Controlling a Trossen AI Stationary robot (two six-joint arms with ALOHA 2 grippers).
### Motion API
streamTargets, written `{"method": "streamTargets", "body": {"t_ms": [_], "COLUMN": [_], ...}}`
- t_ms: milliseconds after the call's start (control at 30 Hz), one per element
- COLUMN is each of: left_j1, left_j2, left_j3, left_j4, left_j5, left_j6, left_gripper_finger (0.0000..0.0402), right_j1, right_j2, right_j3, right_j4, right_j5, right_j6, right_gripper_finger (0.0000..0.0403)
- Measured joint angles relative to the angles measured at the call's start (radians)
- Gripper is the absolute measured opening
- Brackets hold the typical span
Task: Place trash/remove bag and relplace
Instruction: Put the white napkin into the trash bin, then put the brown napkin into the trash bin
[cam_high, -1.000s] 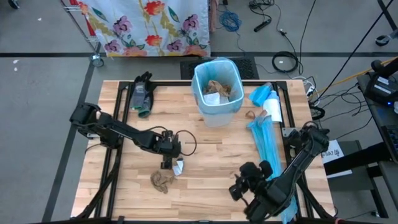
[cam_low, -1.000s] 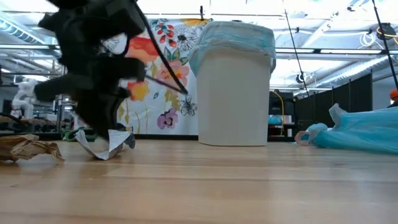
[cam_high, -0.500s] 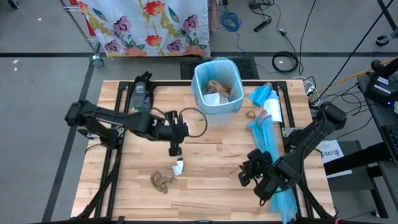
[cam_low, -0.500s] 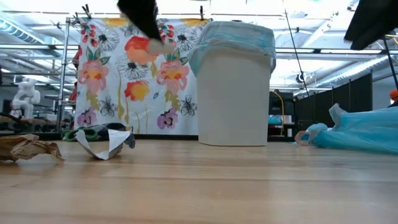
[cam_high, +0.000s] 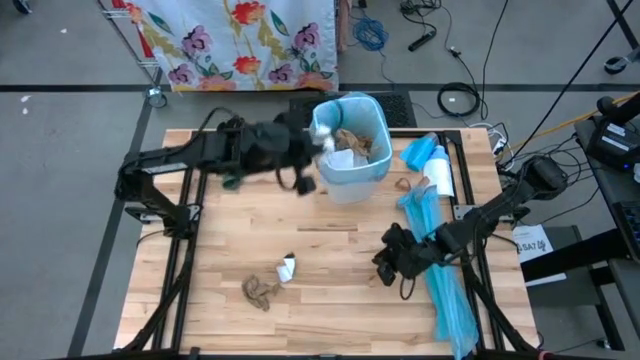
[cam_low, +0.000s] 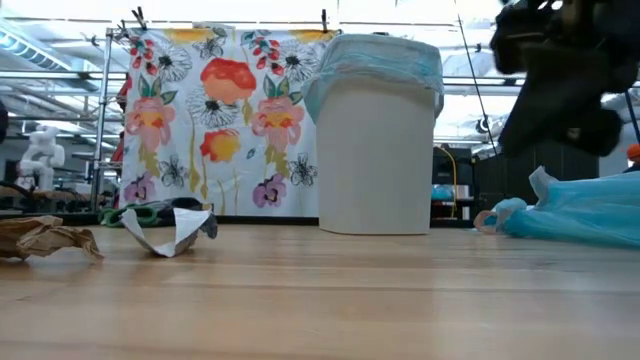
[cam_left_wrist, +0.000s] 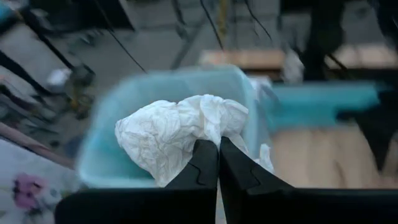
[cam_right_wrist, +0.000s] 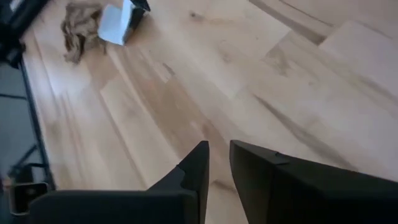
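My left gripper (cam_high: 316, 141) is raised at the left rim of the bin (cam_high: 348, 152) and shut on a crumpled white tissue (cam_left_wrist: 177, 134). The bin, lined with a light-blue bag, stands at the table's far middle and holds brown paper and white scraps (cam_high: 350, 142). More trash lies on the near left of the table: a brown paper wad (cam_high: 261, 291) and a white scrap (cam_high: 288, 268). My right gripper (cam_high: 384, 268) hangs low over bare wood near the table's middle, open by a narrow gap (cam_right_wrist: 219, 150) with nothing between its fingers. My left gripper pinches the tissue wad by its near edge (cam_left_wrist: 200, 138) between its two shut fingers. It comes from the table's left, slanting down toward the bin. The wad bulges out beyond the fingertips, lifted clear of the table, in front of the bin's opening (cam_left_wrist: 168, 99).
Long light-blue plastic sheets (cam_high: 440, 270) lie along the table's right side under my right arm, with a blue roll (cam_high: 425, 155) beside the bin. A dark green glove-like thing (cam_high: 228, 160) lies at the far left. Bare wood stretches between the bin and the scraps.
My left gripper has risen from beside the white scrap and swung toward the far edge up to the bin's rim, tipping toward level and carrying the tissue. The white scrap and brown wad stayed put. My right gripper has come down and moved toward the table's far edge and middle.
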Motion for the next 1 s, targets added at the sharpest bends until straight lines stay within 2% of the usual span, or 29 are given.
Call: {"method": "streamTargets", "body": {"t_ms": [167, 233, 333, 500, 633, 733, 867, 933, 1000], "left_j1": [0.098, 0.125, 0.169, 0.203, 0.204, 0.195, 0.146, 0.083, 0.008], "left_j2": [0.084, 0.115, 0.150, 0.191, 0.198, 0.170, 0.095, 0.057, 0.020], "left_j3": [0.053, 0.059, 0.072, 0.074, 0.074, 0.074, 0.074, 0.074, 0.063], "left_j4": [0.153, 0.220, 0.240, 0.224, 0.222, 0.106, -0.108, -0.202, -0.312], "left_j5": [0.026, 0.016, 0.017, 0.094, 0.097, 0.113, 0.246, 0.217, 0.128], "left_j6": [0.003, -0.050, -0.137, -0.230, -0.230, -0.259, -0.335, -0.356, -0.395], "left_gripper_finger": [0.0009, 0.0023, 0.0055, 0.0125, 0.0175, 0.0192, 0.0195, 0.0196, 0.0196], "right_j1": [-0.076, -0.090, -0.094, -0.085, -0.078, -0.078, -0.078, -0.079, -0.079], "right_j2": [0.000, 0.000, 0.000, 0.000, 0.000, 0.000, 0.000, 0.000, 0.000], "right_j3": [0.001, 0.001, 0.001, 0.002, 0.002, 0.002, 0.002, 0.002, 0.002], "right_j4": [0.009, 0.017, 0.032, 0.068, 0.066, 0.066, 0.065, 0.064, 0.064], "right_j5": [-0.123, -0.141, -0.141, -0.144, -0.144, -0.142, -0.140, -0.139, -0.134], "right_j6": [-0.124, -0.147, -0.161, -0.180, -0.180, -0.180, -0.180, -0.180, -0.180], "right_gripper_finger": [0.0051, 0.0051, 0.0051, 0.0051, 0.0051, 0.0051, 0.0051, 0.0051, 0.0051]}}
